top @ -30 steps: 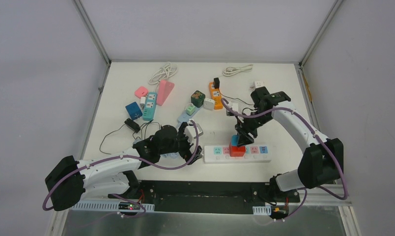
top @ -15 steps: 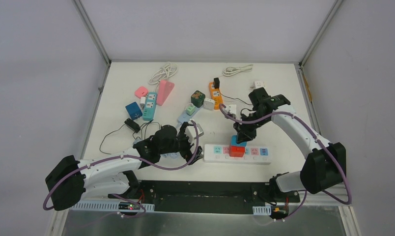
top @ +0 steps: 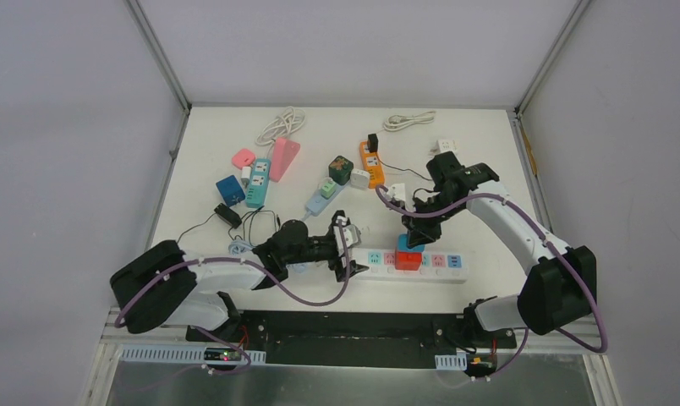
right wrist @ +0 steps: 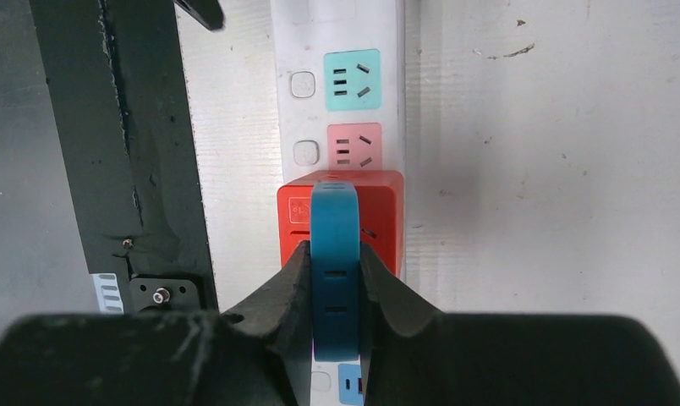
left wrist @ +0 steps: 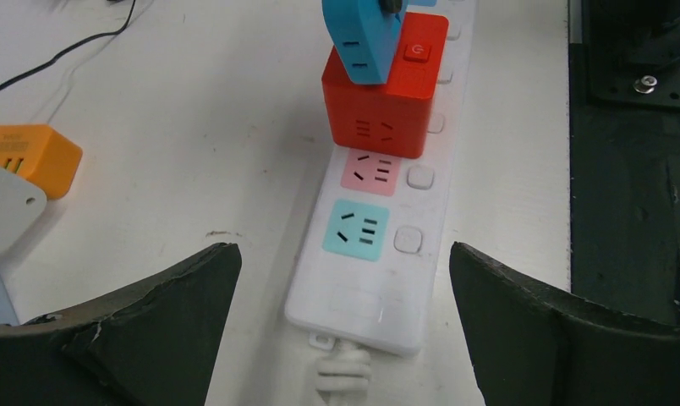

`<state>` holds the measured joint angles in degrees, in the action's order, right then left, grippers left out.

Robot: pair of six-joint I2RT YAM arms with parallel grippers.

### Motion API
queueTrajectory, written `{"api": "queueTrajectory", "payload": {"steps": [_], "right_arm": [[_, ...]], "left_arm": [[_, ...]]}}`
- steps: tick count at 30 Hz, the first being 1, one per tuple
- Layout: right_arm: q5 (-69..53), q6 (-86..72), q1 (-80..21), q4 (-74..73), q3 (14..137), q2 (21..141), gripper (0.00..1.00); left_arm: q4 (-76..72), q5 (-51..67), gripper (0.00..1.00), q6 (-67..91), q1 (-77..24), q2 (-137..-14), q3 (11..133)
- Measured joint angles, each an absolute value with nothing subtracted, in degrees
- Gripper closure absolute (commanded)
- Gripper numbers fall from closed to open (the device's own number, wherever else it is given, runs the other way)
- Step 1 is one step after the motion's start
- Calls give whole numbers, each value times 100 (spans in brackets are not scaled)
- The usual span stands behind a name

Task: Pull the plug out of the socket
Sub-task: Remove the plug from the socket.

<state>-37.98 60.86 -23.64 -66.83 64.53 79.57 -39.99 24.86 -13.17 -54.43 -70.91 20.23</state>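
Note:
A white socket strip (top: 442, 269) lies near the table's front edge with a red cube adapter (top: 409, 260) plugged into it. A blue plug (top: 403, 243) stands on top of the red cube. My right gripper (top: 411, 236) comes down from behind and is shut on the blue plug (right wrist: 334, 224), one finger on each flat side, above the red cube (right wrist: 383, 211). My left gripper (left wrist: 345, 262) is open and low, its fingers (left wrist: 150, 321) on either side of the strip's cable end (left wrist: 366, 300). The red cube (left wrist: 379, 118) and blue plug (left wrist: 360, 42) lie ahead of it.
Farther back lie an orange strip (top: 371, 161), a pink block (top: 283, 158), a teal strip (top: 257, 182), a blue cube (top: 230, 189), a green cube (top: 341, 169) and two white cable coils (top: 280, 125) (top: 408, 120). A black rail (top: 345, 326) runs along the near edge.
My right gripper has closed on the blue plug. My left arm has reached right, bringing its open gripper around the strip's left end.

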Motion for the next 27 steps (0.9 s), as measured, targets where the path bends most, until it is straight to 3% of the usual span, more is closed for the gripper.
{"api": "queueTrajectory", "payload": {"steps": [13,27], "right_arm": [[-3865,6567,-2364,-6801,6451,7957,100],[-3879,6595,-2364,-6803,6451,7957,100]], "left_arm": [[-6257,2917,1,-1531,-5513,-9837,3009],[-7489,3190,2,-1133,-5819,-10757,3301]]}}
